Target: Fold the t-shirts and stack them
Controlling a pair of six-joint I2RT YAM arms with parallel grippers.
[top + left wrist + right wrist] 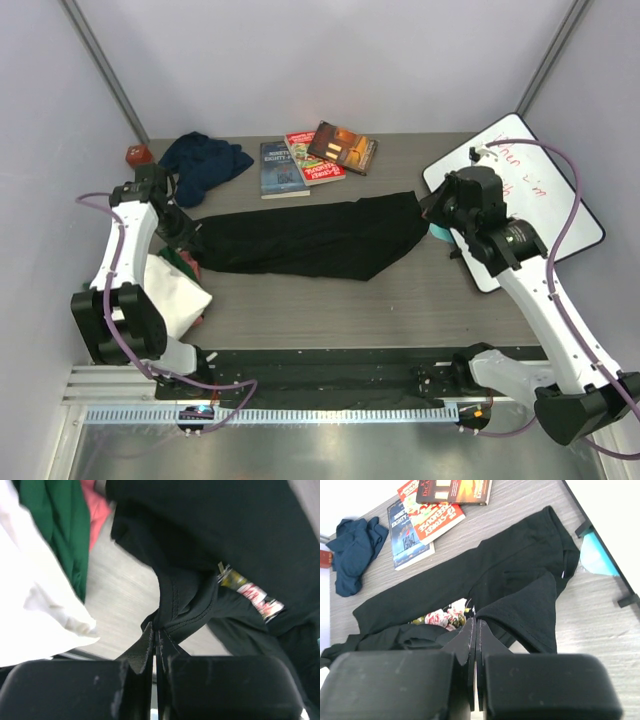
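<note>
White t-shirt (178, 290): lying folded at 8 o'clock on the table (400, 300), beside the left arm's base, with a green t-shirt (55, 525) and a pink cloth (97, 510) showing just past it.
Left gripper (155, 635): pinching a stitched hem of the black t-shirt (300, 240) with its jaws closed, at 9 o'clock.
Right gripper (475, 627): clamping closed on a fold at the black t-shirt's other end, at 3 o'clock.
Black t-shirt: stretching as a long band across the table's middle between both grippers, with a bit of rose print showing in the wrist views.
Teal mat (595, 555): peeking out from under the whiteboard (540, 200) at 3 o'clock.
Navy t-shirt (205, 162): lying crumpled at 11 o'clock.
Books (315, 158): three lying overlapped at 12 o'clock.
</note>
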